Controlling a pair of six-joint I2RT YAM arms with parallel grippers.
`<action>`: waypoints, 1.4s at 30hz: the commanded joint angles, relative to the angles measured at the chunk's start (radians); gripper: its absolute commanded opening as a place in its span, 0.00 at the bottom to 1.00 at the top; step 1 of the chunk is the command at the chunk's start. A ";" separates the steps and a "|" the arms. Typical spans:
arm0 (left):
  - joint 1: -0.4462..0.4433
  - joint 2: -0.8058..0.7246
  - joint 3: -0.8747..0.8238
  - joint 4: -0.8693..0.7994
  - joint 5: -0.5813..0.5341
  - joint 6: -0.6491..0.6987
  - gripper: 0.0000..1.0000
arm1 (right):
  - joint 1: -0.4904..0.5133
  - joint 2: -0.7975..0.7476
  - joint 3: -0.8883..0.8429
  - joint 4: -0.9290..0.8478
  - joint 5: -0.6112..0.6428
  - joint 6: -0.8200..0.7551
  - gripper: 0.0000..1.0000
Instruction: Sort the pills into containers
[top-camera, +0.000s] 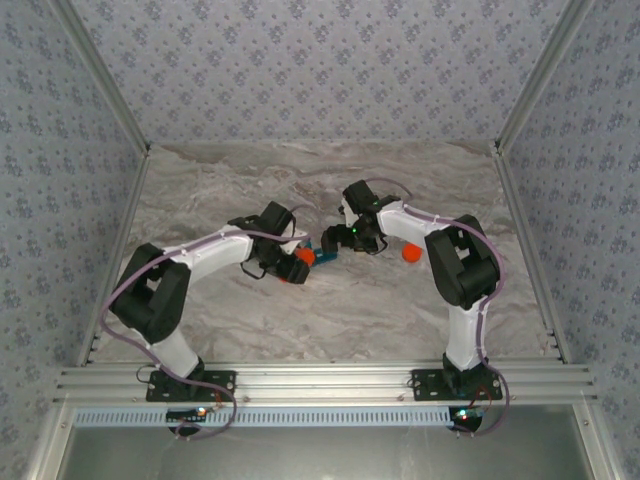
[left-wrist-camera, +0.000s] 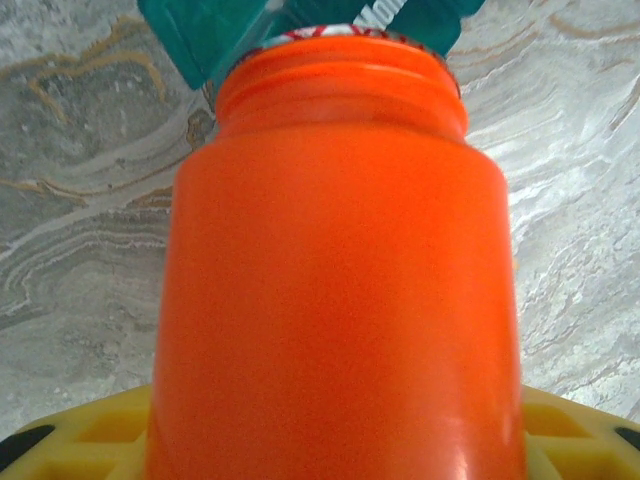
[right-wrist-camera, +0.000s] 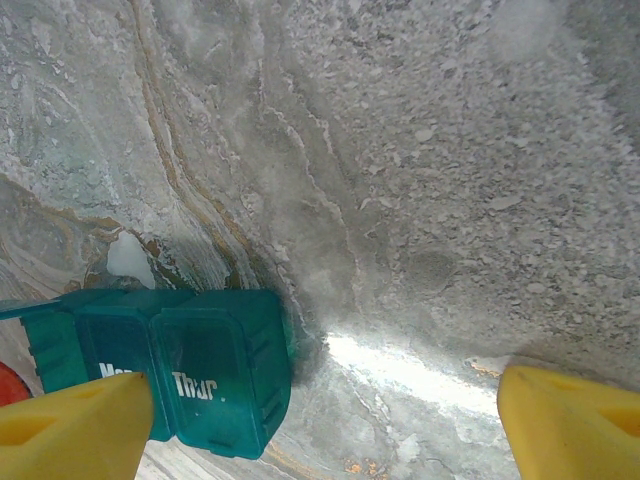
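Barely started imo: left gripper clamps the capless orange bottle, mouth aimed at the teal pill box at its 12 o'clock. Right gripper gapes open beside it. No pills visibly sorted yet.

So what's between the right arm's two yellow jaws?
In the right wrist view, the jaws of the right gripper stand open: the end of the teal pill box lies by one, and the rest of the gap is bare marble table.
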 joint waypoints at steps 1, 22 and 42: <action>0.005 0.018 0.042 -0.050 -0.010 0.020 0.00 | -0.001 0.029 0.009 -0.025 -0.024 -0.012 0.91; 0.004 0.056 0.107 -0.119 -0.025 0.032 0.00 | -0.001 0.030 0.008 -0.023 -0.027 -0.012 0.91; 0.003 0.022 0.045 -0.032 -0.010 0.026 0.00 | -0.002 0.033 0.011 -0.025 -0.030 -0.012 0.91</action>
